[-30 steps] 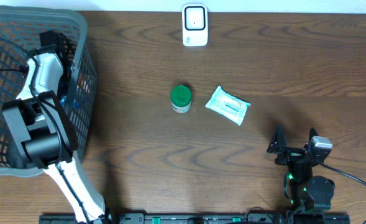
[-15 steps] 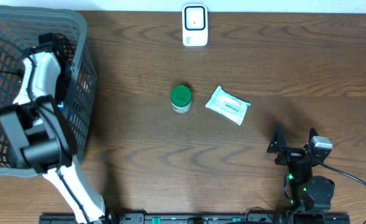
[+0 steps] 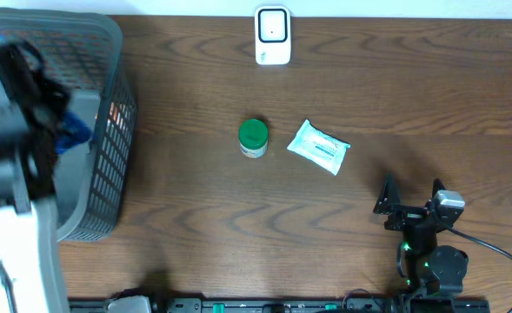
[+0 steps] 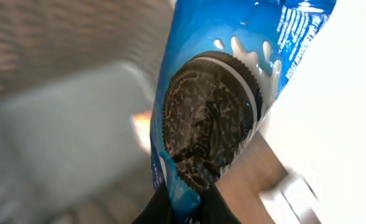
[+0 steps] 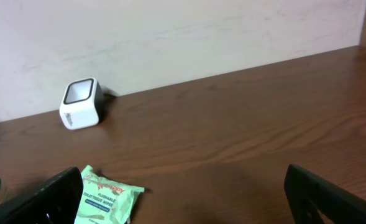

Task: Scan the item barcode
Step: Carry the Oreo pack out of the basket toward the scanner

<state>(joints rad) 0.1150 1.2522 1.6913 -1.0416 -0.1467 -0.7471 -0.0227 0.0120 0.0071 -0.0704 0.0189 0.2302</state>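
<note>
Over the table's left edge, seen from overhead, the blurred left arm hangs above a grey basket (image 3: 108,39), a blue cookie packet (image 3: 73,135) under it, well apart from the white scanner (image 3: 272,35). At the left wrist, the left gripper (image 4: 185,206) is pinched tight on the cookie packet's lower edge. At the right wrist, the right gripper (image 5: 187,199) gapes wide, holding nothing.

1. A mock shop checkout built on a test bench: a white barcode scanner (image 3: 272,36) stands at the far edge of a brown wooden table (image 3: 395,96)
2. Well to the scanner's left sits a grey mesh shopping basket (image 3: 108,130)
3. Just in front of the scanner lie retail goods, a green-lidded jar (image 3: 253,137) and a wipes pack (image 3: 319,146); the left wrist view shows a blue cookie packet (image 4: 214,112)
4. Behind the scanner rises a plain pale wall (image 5: 201,31)
</note>
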